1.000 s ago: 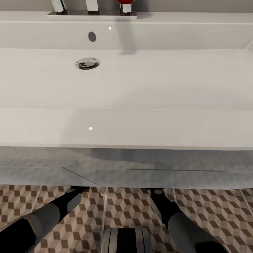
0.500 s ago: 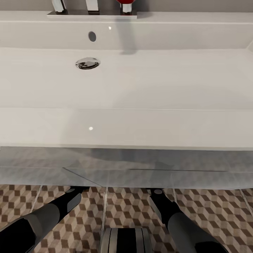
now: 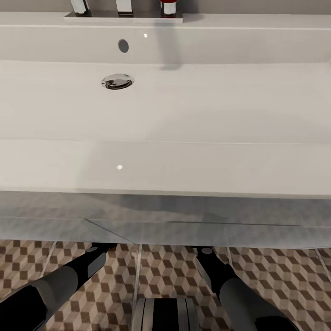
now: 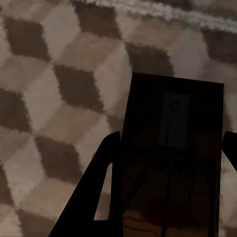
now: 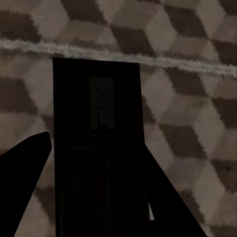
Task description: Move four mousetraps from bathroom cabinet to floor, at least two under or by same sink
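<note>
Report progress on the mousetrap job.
Done: both arms reach beneath the sink, but neither trap looks released yet. In hand: the left gripper appears clamped on a mousetrap and the right gripper on a second mousetrap, both low over the bathroom floor. Left: set these two down here, then place the remaining two.

Cube-patterned floor tiles (image 4: 44, 98) lie beneath 2 held mousetraps (image 4: 173, 148).

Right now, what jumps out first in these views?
The wide white sink spans the head view, its chrome drain left of centre. Below its front edge both arms reach under it over the cube-patterned floor. Each wrist view shows a dark mousetrap between the hand's fingers.
</note>
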Motion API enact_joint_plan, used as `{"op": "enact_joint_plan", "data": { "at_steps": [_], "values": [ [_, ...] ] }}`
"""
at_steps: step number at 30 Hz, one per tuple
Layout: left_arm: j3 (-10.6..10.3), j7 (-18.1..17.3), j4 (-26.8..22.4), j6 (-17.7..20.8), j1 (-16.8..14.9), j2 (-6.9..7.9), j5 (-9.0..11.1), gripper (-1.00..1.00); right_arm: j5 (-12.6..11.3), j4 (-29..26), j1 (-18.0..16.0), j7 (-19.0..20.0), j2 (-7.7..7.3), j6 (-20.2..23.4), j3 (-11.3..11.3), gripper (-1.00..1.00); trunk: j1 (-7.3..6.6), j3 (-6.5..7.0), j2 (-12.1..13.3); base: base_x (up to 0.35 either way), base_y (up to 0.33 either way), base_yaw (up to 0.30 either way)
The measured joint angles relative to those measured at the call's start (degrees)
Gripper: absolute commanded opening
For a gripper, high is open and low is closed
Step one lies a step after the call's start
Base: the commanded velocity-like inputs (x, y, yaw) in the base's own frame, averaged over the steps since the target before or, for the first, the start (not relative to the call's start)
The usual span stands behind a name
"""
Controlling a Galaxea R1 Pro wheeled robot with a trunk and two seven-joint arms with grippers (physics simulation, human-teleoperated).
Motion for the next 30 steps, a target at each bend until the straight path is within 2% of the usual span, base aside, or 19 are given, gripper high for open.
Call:
{"op": "enact_joint_plan", "data": {
  "at_steps": [30],
  "values": [
    [0.00, 0.01, 0.60, 0.14, -0.48, 0.00, 0.08, -1.00, -0.01, 0.00, 0.00, 0.00, 0.00, -0.01, -0.02, -1.00, 0.00, 0.00, 0.00, 0.000, 0.000, 0.000]
  ]
}}
